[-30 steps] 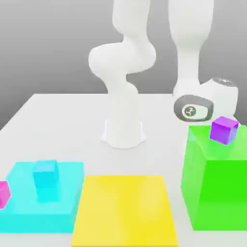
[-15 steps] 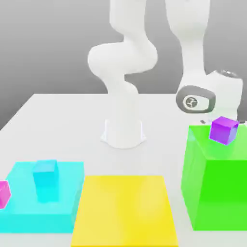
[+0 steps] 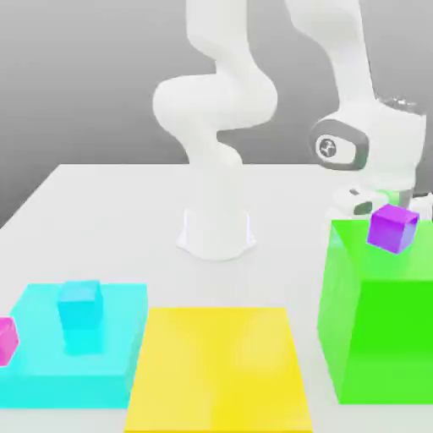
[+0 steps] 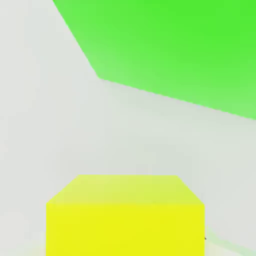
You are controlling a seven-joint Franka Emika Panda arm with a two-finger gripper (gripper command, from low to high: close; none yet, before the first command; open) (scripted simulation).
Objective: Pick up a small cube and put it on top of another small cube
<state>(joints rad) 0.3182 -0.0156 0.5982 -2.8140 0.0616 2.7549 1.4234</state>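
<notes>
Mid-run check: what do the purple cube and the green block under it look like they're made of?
Purple cube: looks like smooth, matte plastic, with flat even colour, crisp edges and no texture. Green block: the same plain look, though slightly glossy, with a pale sheen along its top edge. Both are simulator renders, so the actual material stays open.

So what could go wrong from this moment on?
1. The gripper hangs low behind the tall green block; swinging sideways may hit its wall.
2. The small purple cube sits near that block's top edge; a bump may push it off.
3. The small yellow cube seems held; it may slip.
</notes>
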